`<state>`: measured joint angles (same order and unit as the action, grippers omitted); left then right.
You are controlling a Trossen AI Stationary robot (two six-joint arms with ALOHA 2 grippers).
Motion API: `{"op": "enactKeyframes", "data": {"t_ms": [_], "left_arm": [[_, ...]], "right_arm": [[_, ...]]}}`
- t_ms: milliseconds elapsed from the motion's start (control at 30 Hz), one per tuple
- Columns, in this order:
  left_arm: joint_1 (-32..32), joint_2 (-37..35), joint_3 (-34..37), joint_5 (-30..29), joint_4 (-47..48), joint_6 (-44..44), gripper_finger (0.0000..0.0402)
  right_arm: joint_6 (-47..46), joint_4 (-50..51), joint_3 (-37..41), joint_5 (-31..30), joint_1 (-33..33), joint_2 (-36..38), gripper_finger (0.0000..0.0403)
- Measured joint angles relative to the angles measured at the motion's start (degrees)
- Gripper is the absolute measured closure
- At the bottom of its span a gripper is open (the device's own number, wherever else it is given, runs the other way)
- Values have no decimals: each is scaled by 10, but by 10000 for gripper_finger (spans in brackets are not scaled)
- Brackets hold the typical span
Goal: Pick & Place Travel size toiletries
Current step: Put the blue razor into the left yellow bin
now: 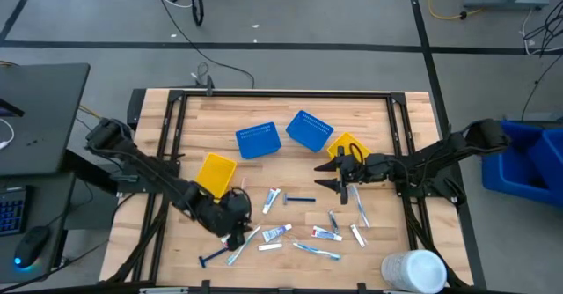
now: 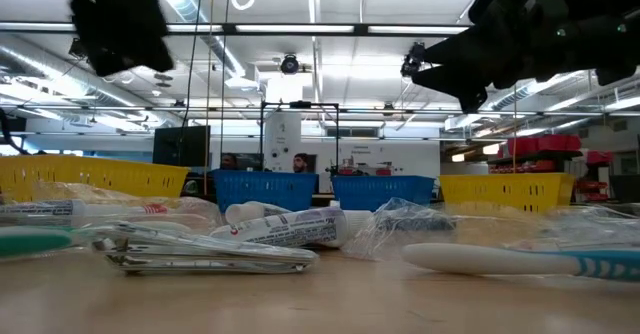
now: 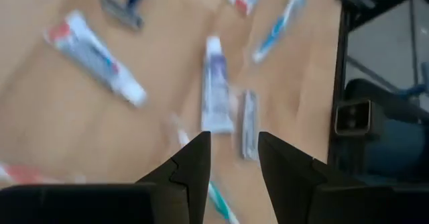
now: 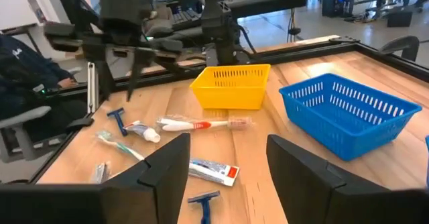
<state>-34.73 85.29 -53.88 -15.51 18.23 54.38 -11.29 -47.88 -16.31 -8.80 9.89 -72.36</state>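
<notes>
Four mesh baskets and a loose scatter of toiletries share the wooden table. Nearest the front edge in the high view we note a large white cylinder, a dark blue razor and a white and teal toothbrush. Just behind these lie small white tubes with red and blue marks, mixed with more toothbrushes, all flat on the wood. None of them is in a basket.

The left gripper hangs over the left end of the scatter. Its wrist view shows both fingers parted, with nothing between them, above a white tube and a foil packet.

The right gripper sits above the table near mid depth, beside the right yellow basket. Its jaws stand apart and empty; its wrist view looks across a second razor, a red and white toothbrush and the left yellow basket.

Farther back, two blue baskets rest side by side. In the low view, people show in the room beyond the baskets.
</notes>
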Motion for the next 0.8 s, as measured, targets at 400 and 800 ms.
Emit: {"op": "enactKeyframes", "data": {"t_ms": [400,800], "left_arm": [[-84,105,-107,121,181,190,268],[-122,161,-106,172,217,256,268]], "right_arm": [[2,20,0,-1,-1,-3,172],[2,40,1,-1,-1,-3,179]]}}
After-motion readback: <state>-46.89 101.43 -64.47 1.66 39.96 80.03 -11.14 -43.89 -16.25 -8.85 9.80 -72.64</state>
